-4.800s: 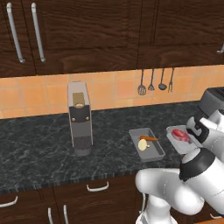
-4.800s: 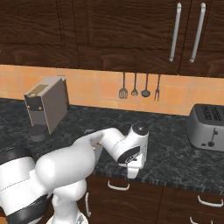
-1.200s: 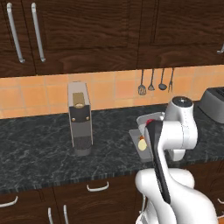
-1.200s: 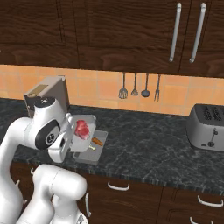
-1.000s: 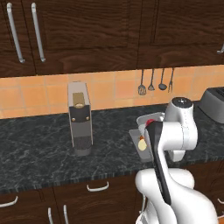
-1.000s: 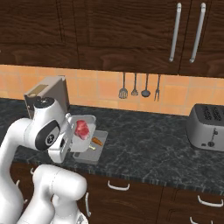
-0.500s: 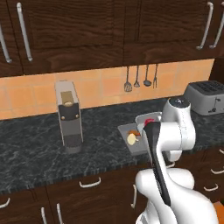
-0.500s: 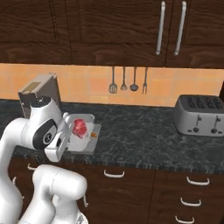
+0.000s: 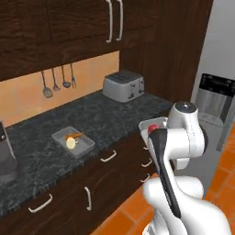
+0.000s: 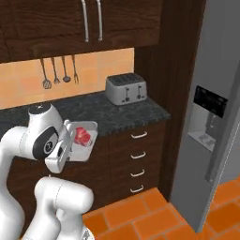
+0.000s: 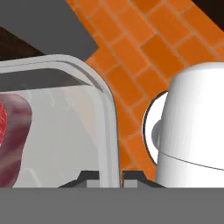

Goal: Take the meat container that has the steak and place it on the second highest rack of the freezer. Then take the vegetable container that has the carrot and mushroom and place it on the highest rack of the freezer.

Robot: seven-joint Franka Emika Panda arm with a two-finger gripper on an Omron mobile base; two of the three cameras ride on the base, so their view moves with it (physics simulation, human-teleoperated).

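Note:
My gripper (image 11: 110, 177) is shut on the rim of the meat container (image 11: 107, 109), a pale tray held in the air beside my arm, off the counter. The red steak (image 11: 11, 144) lies inside it. The right base view shows the meat container (image 10: 89, 140) with the steak (image 10: 83, 135) in front of the drawers. The vegetable container (image 9: 74, 141) sits on the dark counter with the carrot (image 9: 75, 136) and mushroom (image 9: 70, 143) in it. The grey freezer (image 10: 213, 117) stands at the right; its racks are hidden.
A silver toaster (image 9: 123, 86) stands at the counter's far end beside a tall dark wooden cabinet (image 10: 171, 56). Utensils (image 9: 56, 81) hang on the orange wall. Drawers (image 10: 138, 159) run under the counter. Orange tiled floor (image 10: 154, 215) lies open before the freezer.
The whole picture has shifted: the base has driven and turned to the right, bringing the freezer and floor into view. The meat container stays in my gripper.

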